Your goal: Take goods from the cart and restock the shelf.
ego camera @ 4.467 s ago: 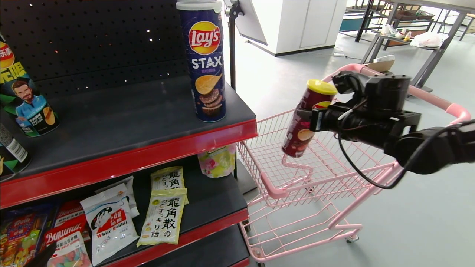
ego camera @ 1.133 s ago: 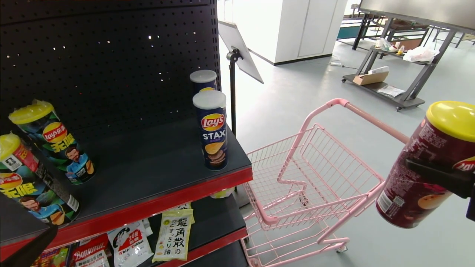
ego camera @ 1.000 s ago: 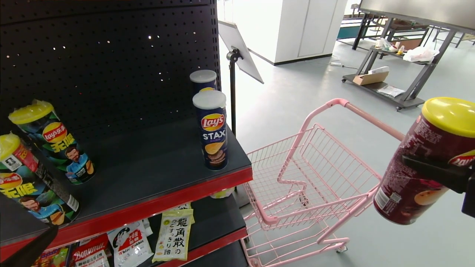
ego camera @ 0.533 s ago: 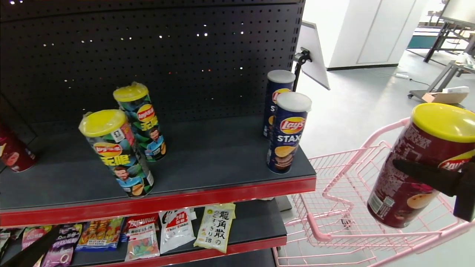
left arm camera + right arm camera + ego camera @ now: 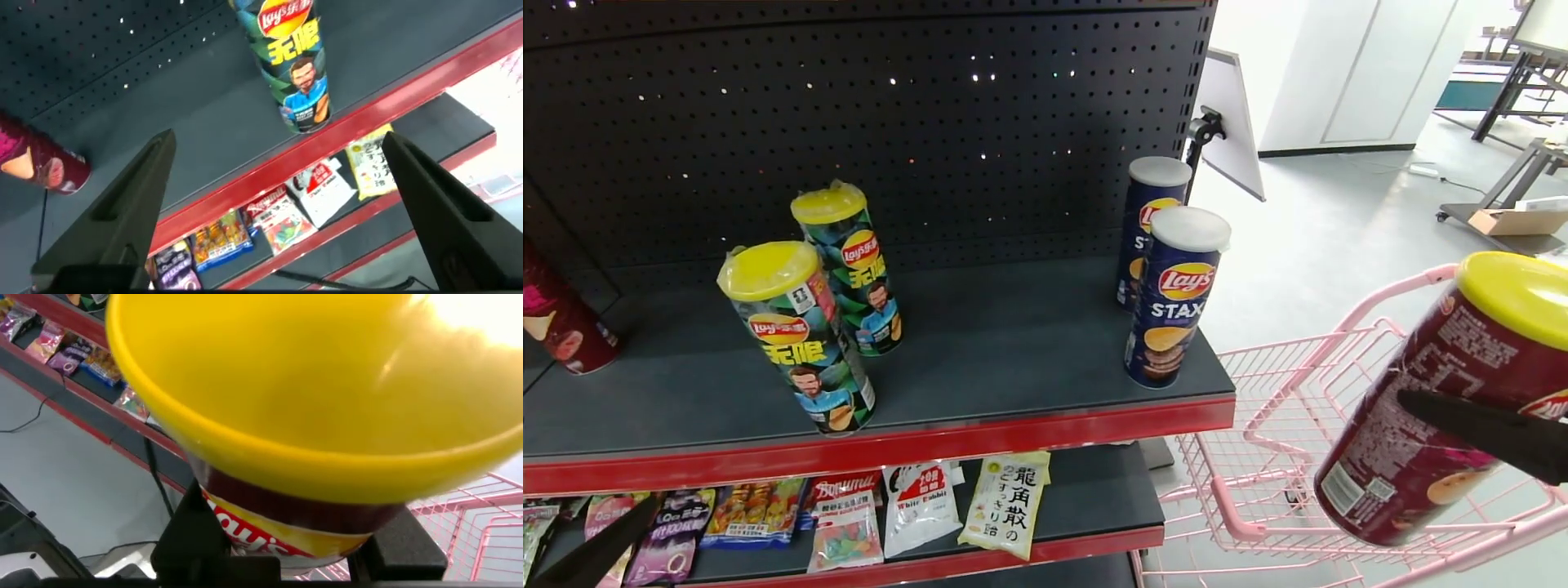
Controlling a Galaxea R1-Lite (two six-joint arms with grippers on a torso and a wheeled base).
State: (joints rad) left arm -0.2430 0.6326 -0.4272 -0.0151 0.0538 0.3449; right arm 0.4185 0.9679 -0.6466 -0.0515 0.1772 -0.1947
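The left gripper [image 5: 278, 204] hangs low before the upper shelf [image 5: 980, 359], near its left end, fingers spread and empty. On that shelf, from its left end, stand one maroon chip can [image 5: 564, 327], two green yellow-lidded chip cans [image 5: 796, 335] and two navy chip cans [image 5: 1176, 294]. Right of the shelf, over the pink cart [image 5: 1258, 514], the right gripper [image 5: 296, 551] has its fingers clamped on a second maroon can [image 5: 1429, 400], tilted and not yet shelved. The cart's basket looks empty, though partly hidden, so this may be the last item.

- Tilted white panel [image 5: 1235, 122] clamped on a black stand [image 5: 1199, 131].
- White cabinet [image 5: 1347, 73] behind it on the grey floor [image 5: 1307, 245].
- Cardboard box [image 5: 1515, 220] on a low dark rack [image 5: 1527, 242], far right.
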